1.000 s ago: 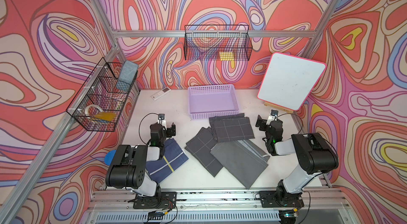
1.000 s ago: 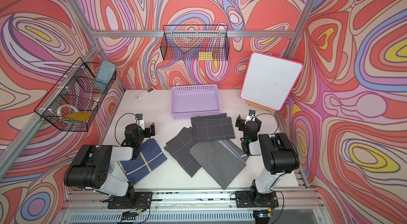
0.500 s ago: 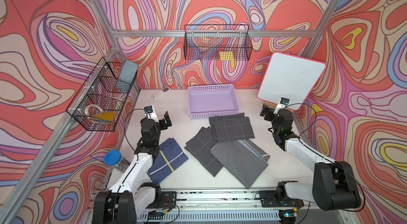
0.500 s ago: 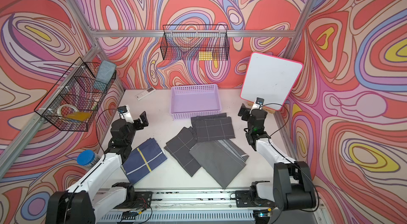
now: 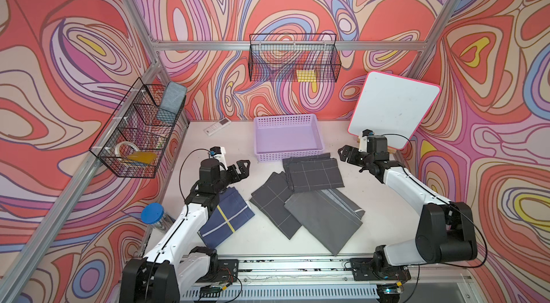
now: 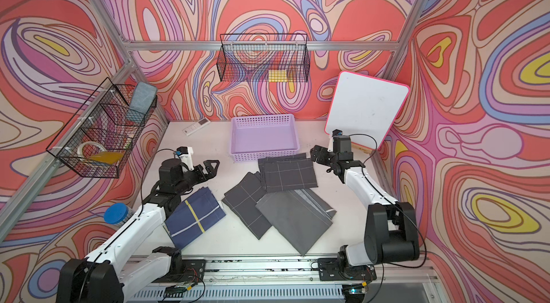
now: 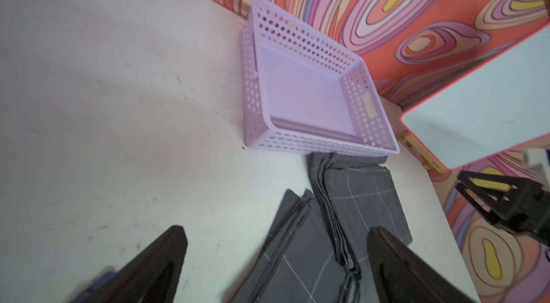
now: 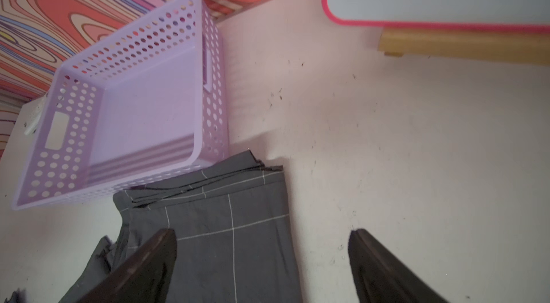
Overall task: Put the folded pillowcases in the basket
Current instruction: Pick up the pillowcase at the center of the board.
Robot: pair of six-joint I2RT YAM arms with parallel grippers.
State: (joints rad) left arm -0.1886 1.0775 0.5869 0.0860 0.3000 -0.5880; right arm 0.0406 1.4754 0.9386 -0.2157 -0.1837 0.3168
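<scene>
Grey checked pillowcase (image 5: 312, 171) lies folded against the basket (image 5: 285, 121), touching its near wall, not yet inside. Flanking it, the left gripper (image 5: 242, 171) and right gripper (image 5: 344, 155) hover with jaws spread and empty, seemingly positioned for a two-sided lift.

White table (image 5: 235, 143) is carrying everything. Basket (image 5: 288, 157) is sitting far centre, nothing lying in it. Remote (image 5: 216, 127) is lying far left, by the wall. Whiteboard (image 5: 393, 114) is standing tilted on a wooden stand, far right. Checked pillowcase (image 5: 314, 171) is lying folded just near of the basket, its far edge touching the basket's near wall. Second checked cloth (image 5: 275, 200) is lying to its left, partly under it. Plain grey cloth (image 5: 323, 221) is lying nearer, overlapping both. Navy cloth (image 5: 227, 218) with a yellow stripe is lying near left, apart from the greys.
</scene>
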